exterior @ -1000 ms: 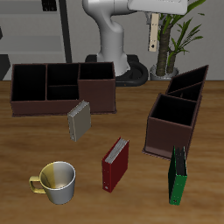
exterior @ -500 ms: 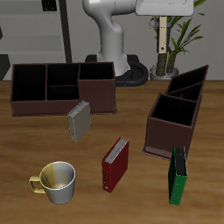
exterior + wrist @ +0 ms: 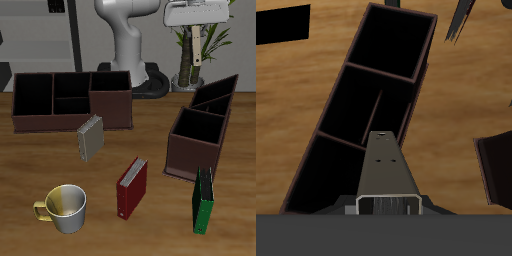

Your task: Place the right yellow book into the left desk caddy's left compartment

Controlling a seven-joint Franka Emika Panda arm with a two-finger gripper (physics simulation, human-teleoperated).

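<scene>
— What's the gripper (image 3: 192,24) doing?
— Its jaws are clamped on the upper end of the right yellow book (image 3: 190,50), a thin tan-grey hardcover hanging upright straight below them.
— And the box?
— The right desk caddy, maroon-brown, boxy, with black-walled partitions, sits well below the gripper. From the wrist, the book's pale ribbed edge (image 3: 386,205) overlaps its dark compartments (image 3: 356,70).

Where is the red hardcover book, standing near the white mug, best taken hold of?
Probably at the upper edge of the red hardcover book, coming from above, with the jaws closing across its two covers: it stands upright, it is thin, and both cover faces look free.
</scene>
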